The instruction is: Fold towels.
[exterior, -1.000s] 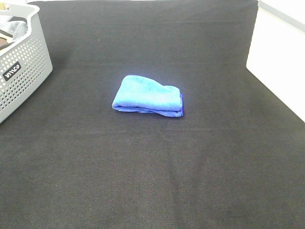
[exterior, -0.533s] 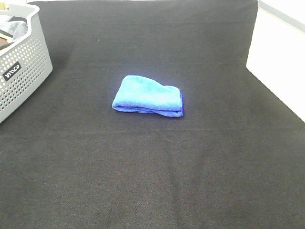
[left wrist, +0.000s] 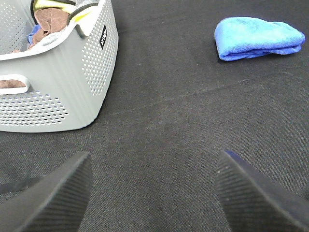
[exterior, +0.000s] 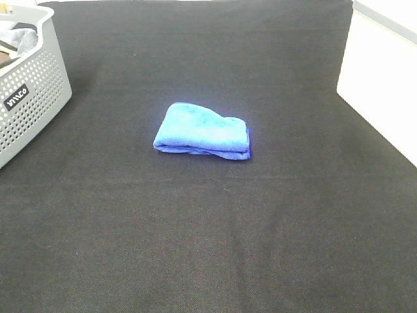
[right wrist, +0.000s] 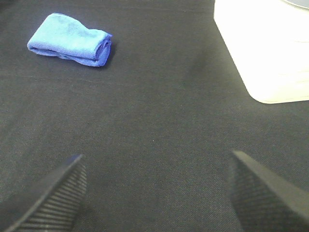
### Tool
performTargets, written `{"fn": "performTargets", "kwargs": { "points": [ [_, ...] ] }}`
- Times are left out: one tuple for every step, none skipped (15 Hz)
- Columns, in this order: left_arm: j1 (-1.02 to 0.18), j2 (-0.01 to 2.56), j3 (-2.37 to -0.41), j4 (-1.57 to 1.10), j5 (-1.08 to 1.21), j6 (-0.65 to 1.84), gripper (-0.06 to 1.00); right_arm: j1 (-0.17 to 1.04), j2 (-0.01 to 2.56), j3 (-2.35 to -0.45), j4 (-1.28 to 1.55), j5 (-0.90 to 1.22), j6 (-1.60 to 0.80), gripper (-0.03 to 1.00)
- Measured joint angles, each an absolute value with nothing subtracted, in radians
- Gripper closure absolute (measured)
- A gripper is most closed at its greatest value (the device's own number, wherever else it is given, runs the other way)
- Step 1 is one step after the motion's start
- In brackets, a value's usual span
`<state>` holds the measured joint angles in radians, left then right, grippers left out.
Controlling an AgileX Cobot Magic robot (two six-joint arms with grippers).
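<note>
A: What is everything sitting on?

B: A black woven cloth (exterior: 215,235) is covering the whole work surface, and a white bin (exterior: 381,91) is standing on the cloth at the right in the high view.

A: Starting nearest the cameras, what are the grippers doing?

B: The left gripper (left wrist: 152,193) is hanging well above the bare cloth with its jaws spread wide and nothing between them. Its ribbed dark fingers (left wrist: 60,195) are showing at either side of the wrist view. The right gripper (right wrist: 159,193) is doing the same: jaws standing wide apart, gripping nothing, over bare cloth. Neither arm is appearing in the high view.

A: And the towel?

B: The blue towel (exterior: 202,131) is lying folded into a small thick bundle near the middle of the cloth, well apart from both grippers. Its darker stitched edges are stacking up along the near side and the right end of the bundle.

A: Anything beyond the towel?

B: To the left of the towel and farther back, a grey perforated basket (exterior: 32,98) is sitting at the cloth's edge, well apart from the towel. The left wrist view is showing brown cloth (left wrist: 48,21) and other fabric inside the basket.
</note>
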<state>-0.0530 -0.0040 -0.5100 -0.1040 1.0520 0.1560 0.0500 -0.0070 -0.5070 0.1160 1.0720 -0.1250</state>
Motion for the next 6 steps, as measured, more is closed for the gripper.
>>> {"fn": "performTargets", "kwargs": {
  "points": [
    [-0.053, -0.004, -0.510, -0.104, 1.052, 0.156, 0.25, 0.050, -0.007, -0.507, 0.120, 1.072, -0.125, 0.21],
    [-0.053, -0.004, -0.510, -0.104, 1.052, 0.156, 0.25, 0.050, -0.007, -0.507, 0.124, 1.072, -0.125, 0.21],
    [-0.053, -0.004, -0.510, -0.104, 1.052, 0.156, 0.25, 0.050, -0.007, -0.507, 0.129, 1.072, -0.125, 0.21],
    [-0.053, -0.004, -0.510, -0.104, 1.052, 0.155, 0.25, 0.050, -0.007, -0.507, 0.132, 1.072, -0.125, 0.21],
    [-0.053, -0.004, -0.510, -0.104, 1.052, 0.155, 0.25, 0.050, -0.007, -0.507, 0.132, 1.072, -0.125, 0.21],
    [-0.053, -0.004, -0.510, -0.104, 1.052, 0.155, 0.25, 0.050, -0.007, -0.507, 0.132, 1.072, -0.125, 0.21]
  ]
}}
